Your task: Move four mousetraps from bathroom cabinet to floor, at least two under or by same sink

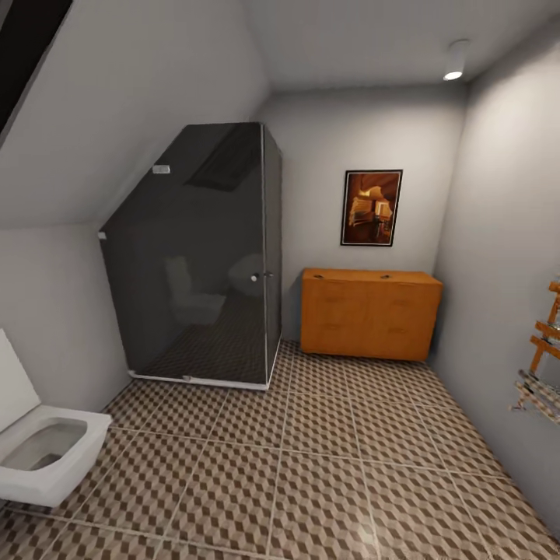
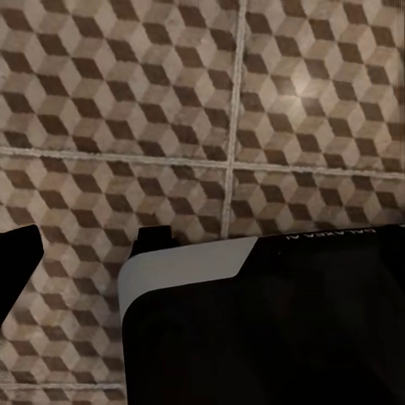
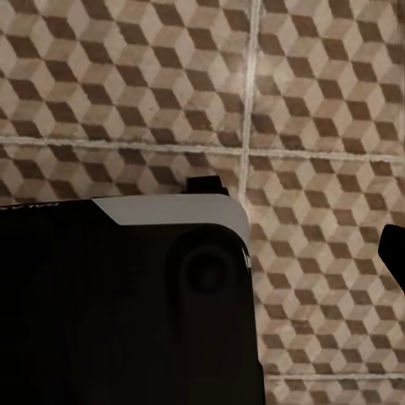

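1. So far I judge nothing done: left of the cabinet (image 1: 369,313) I see a white toilet (image 1: 47,455), then a dark glass shower (image 1: 198,253).
2. I see the cabinet itself against the far wall, under a framed picture (image 1: 372,208); two small specks on its top may be mousetraps, too small to tell.
3. Both wrist views look down at the bathroom floor (image 2: 169,101); fingertips sit spread, nothing between them.
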You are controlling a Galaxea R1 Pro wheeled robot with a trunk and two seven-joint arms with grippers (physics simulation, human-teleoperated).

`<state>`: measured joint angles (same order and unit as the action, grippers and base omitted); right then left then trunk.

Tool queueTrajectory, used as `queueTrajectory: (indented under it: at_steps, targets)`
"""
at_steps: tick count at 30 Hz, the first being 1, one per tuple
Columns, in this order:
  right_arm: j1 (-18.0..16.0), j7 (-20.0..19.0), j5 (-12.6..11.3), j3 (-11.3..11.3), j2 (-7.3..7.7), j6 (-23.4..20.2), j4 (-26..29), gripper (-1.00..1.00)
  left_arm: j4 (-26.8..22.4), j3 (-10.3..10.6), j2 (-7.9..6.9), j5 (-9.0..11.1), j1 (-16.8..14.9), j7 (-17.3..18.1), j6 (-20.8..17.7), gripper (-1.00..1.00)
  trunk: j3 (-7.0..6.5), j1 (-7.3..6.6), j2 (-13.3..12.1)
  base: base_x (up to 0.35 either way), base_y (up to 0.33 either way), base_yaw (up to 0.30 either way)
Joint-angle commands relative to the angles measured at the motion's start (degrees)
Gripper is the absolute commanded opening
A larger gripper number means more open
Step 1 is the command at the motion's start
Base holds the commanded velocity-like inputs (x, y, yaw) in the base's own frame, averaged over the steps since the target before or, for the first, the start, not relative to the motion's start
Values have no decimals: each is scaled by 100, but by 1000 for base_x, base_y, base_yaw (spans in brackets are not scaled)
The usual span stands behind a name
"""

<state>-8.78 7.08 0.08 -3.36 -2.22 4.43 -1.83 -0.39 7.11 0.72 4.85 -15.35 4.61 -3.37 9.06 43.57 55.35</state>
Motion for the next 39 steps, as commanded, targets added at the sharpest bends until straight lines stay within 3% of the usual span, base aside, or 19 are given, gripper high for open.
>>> queueTrajectory:
  at_steps: [1, 39]
  targets:
    - [-9, 13, 1, -33, -1, 41, -19, 100, -4, 47, -1, 51, -3, 14, -24, 100, 4, 1, 6, 0, 0, -243]
    - [-9, 13, 1, -25, -6, 36, -19, 100, -15, 14, 43, 57, -3, 26, -27, 100, -110, 1, 6, 0, 0, -275]
